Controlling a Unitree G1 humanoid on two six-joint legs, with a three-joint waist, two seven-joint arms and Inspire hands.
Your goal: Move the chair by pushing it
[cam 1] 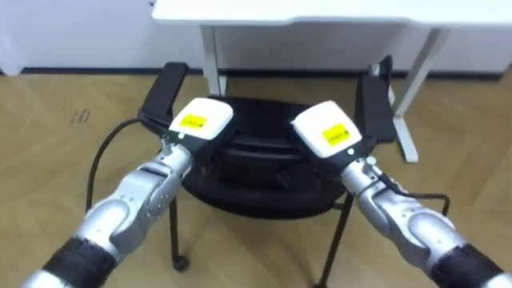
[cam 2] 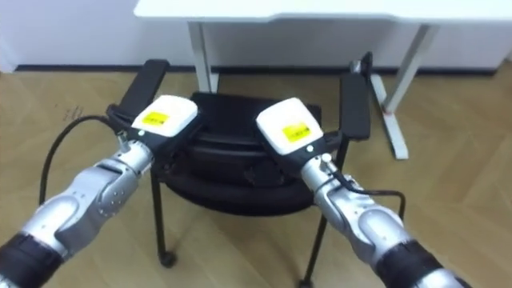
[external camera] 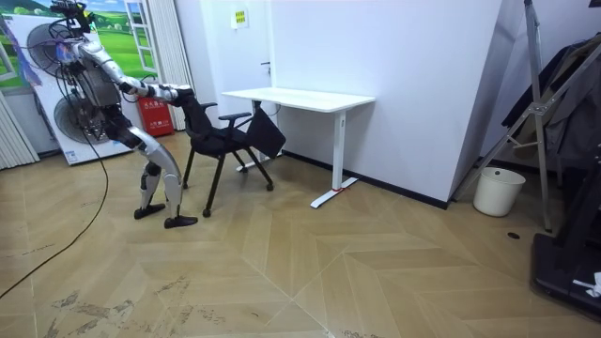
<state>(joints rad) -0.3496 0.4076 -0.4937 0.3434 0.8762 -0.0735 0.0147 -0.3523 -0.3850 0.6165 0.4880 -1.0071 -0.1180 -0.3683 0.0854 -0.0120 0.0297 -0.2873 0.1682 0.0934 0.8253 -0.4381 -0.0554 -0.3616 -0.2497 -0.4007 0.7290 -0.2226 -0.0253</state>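
Observation:
A black chair (cam 1: 256, 192) with two armrests stands right in front of me, its seat facing a white desk (cam 1: 320, 10). My left hand (cam 1: 200, 122) and my right hand (cam 1: 326, 132) rest side by side on the top of its backrest, each seen from the back. In the room view I stand behind the chair (external camera: 221, 141), leaning forward with both arms stretched out to the backrest. The chair's front is close to the desk (external camera: 300, 98).
The desk's white legs (cam 1: 416, 88) and floor foot stand just past the chair. A dark panel of the chair hangs by the desk. A red extinguisher (external camera: 155, 115) and a fan stand behind me; a white bucket (external camera: 495, 191) is far right. Open wooden floor lies around.

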